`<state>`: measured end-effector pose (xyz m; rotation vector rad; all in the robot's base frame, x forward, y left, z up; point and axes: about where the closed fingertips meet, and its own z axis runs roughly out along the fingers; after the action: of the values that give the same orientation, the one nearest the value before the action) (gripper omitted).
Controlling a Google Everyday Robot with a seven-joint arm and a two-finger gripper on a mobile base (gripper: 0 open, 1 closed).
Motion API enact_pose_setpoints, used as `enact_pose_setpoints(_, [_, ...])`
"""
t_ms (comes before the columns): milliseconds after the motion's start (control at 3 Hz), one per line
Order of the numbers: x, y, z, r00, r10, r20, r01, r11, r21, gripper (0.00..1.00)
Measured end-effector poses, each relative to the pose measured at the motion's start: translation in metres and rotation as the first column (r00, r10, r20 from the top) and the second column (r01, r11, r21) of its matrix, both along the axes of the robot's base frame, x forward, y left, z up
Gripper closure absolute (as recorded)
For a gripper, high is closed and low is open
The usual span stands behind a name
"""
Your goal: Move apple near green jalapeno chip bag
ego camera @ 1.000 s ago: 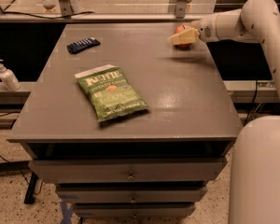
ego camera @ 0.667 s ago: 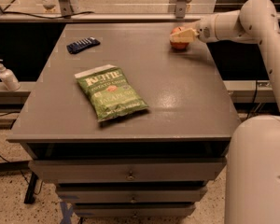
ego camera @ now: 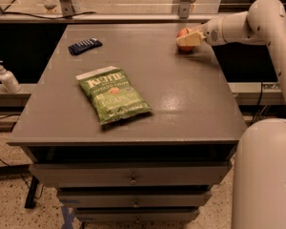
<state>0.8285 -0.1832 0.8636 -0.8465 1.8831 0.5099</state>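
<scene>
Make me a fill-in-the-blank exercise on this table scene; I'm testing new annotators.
1. The hand is at the apple, near the table's far ____ corner.
2. The Kettle chip bag lying flat mid-table is coloured ____.
3. The small dark packet lies near the table's far ____ corner.
Missing words: right; green; left.
</scene>
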Motion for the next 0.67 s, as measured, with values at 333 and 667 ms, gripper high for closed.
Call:
enact_pose_setpoints(333, [-0.022,0.002,0.038,0.9997,0.023,0.006,-0.023,1.0,0.005,1.0])
enact_pose_setpoints(667, [-0.058,0.02,0.077,0.9951,0.099,-0.005,-0.099,0.995,0.035,1.0])
